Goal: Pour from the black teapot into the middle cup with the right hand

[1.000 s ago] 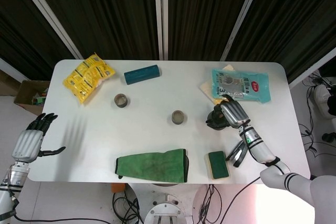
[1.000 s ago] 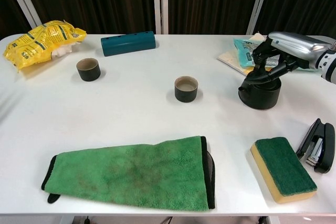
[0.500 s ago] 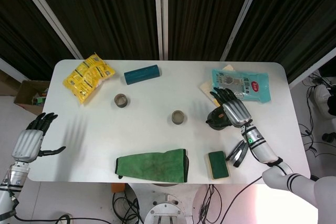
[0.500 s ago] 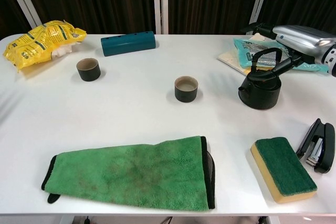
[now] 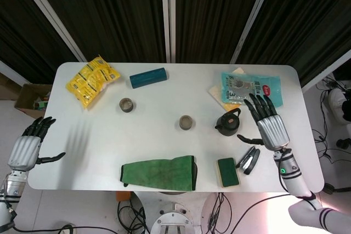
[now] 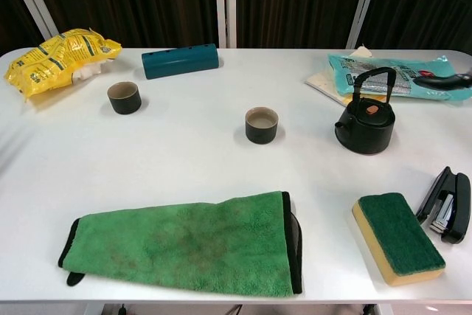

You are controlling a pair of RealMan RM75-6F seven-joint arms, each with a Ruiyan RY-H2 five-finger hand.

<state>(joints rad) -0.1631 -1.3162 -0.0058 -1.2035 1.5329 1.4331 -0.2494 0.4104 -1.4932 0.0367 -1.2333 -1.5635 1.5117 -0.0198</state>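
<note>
The black teapot (image 5: 227,123) stands upright on the white table (image 5: 164,143), its handle raised; the chest view shows the teapot (image 6: 366,124) with nothing touching it. The middle cup (image 5: 186,122) is a dark cup to the left of the teapot, also visible as the cup (image 6: 261,124) in the chest view. My right hand (image 5: 269,125) hovers to the right of the teapot, apart from it, fingers spread and holding nothing. My left hand (image 5: 27,149) hangs off the table's left edge, fingers apart and empty.
A second dark cup (image 5: 126,104) sits further left. A green cloth (image 5: 159,172), a sponge (image 5: 227,171) and a black stapler (image 5: 248,160) lie along the front. At the back are a yellow bag (image 5: 92,79), a teal case (image 5: 148,77) and a teal packet (image 5: 251,89).
My right hand has let go of the teapot's handle and drawn back to the right, opening its fingers. The teapot stays standing in place. The left hand barely moved.
</note>
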